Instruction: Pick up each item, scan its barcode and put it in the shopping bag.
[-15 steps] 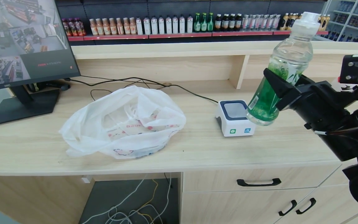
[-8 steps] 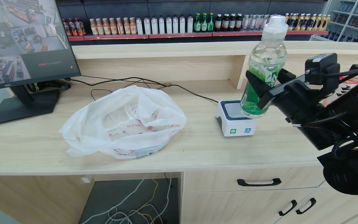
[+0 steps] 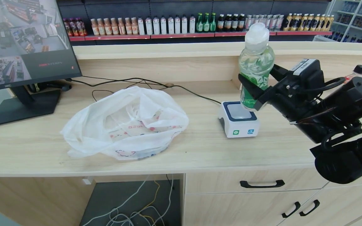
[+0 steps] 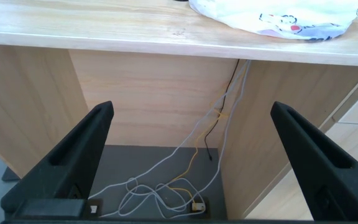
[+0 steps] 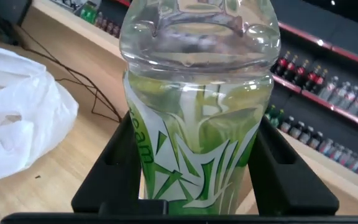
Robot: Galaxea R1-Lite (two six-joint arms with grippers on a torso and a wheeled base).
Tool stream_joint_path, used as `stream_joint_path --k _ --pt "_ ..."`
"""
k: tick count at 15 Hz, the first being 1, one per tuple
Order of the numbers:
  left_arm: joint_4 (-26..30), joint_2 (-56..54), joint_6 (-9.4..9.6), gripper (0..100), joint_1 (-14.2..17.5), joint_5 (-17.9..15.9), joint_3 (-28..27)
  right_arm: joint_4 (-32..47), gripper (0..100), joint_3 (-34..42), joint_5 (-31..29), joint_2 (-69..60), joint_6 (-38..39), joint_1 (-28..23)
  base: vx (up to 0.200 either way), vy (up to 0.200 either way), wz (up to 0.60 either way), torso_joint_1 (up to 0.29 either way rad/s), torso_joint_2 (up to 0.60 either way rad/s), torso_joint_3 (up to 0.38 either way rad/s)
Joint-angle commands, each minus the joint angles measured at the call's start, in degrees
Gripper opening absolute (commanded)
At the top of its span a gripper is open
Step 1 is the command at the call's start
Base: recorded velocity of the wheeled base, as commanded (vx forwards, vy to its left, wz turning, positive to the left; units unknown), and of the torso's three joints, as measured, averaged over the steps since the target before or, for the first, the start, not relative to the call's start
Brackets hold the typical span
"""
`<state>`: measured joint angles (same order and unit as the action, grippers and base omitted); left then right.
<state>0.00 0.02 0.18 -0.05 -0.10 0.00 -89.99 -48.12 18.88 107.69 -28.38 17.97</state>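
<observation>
My right gripper (image 3: 258,91) is shut on a clear plastic bottle (image 3: 255,67) with a green label and white cap, held upright just above the white barcode scanner (image 3: 238,119) on the counter. In the right wrist view the bottle (image 5: 197,118) stands between the black fingers (image 5: 114,168). The white plastic shopping bag (image 3: 126,124) lies open on the counter to the left of the scanner; its edge (image 4: 278,15) rests a little back from the counter front. My left gripper (image 4: 191,155) is open, low in front of the counter's open bay, nothing between its fingers.
A monitor (image 3: 20,40) on a black stand sits at the counter's far left. Black cables (image 3: 130,82) run behind the bag to the scanner. A dark-capped bottle (image 3: 358,71) stands behind my right arm. Drawers with black handles (image 3: 261,184) are below. Loose wires (image 4: 185,180) lie under the counter.
My right arm has carried the bottle left and slightly back, from beside the scanner to above it, and turned it from tilted to nearly upright. The bag and scanner have not moved.
</observation>
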Motion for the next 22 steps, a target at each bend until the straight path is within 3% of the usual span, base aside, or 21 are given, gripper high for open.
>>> stream_joint_path --k 1,5,12,22 --pt "0.0 0.0 -0.01 100 0.0 0.0 0.0 0.0 0 -0.5 4.2 1.4 -1.9 -1.5 0.0 0.0 0.0 0.0 0.0 0.0" --pt "0.0 0.0 -0.01 100 0.0 0.0 0.0 0.0 0 -1.1 18.1 2.5 -8.3 -7.2 0.0 0.0 0.0 0.0 0.0 0.0" --pt "0.0 0.0 -0.01 100 0.0 0.0 0.0 0.0 0 -5.2 30.1 6.6 -14.2 -7.5 0.0 0.0 0.0 0.0 0.0 0.0" --pt "0.0 0.0 -0.01 100 0.0 0.0 0.0 0.0 0 -5.4 33.6 7.7 -15.4 -8.7 0.0 0.0 0.0 0.0 0.0 0.0"
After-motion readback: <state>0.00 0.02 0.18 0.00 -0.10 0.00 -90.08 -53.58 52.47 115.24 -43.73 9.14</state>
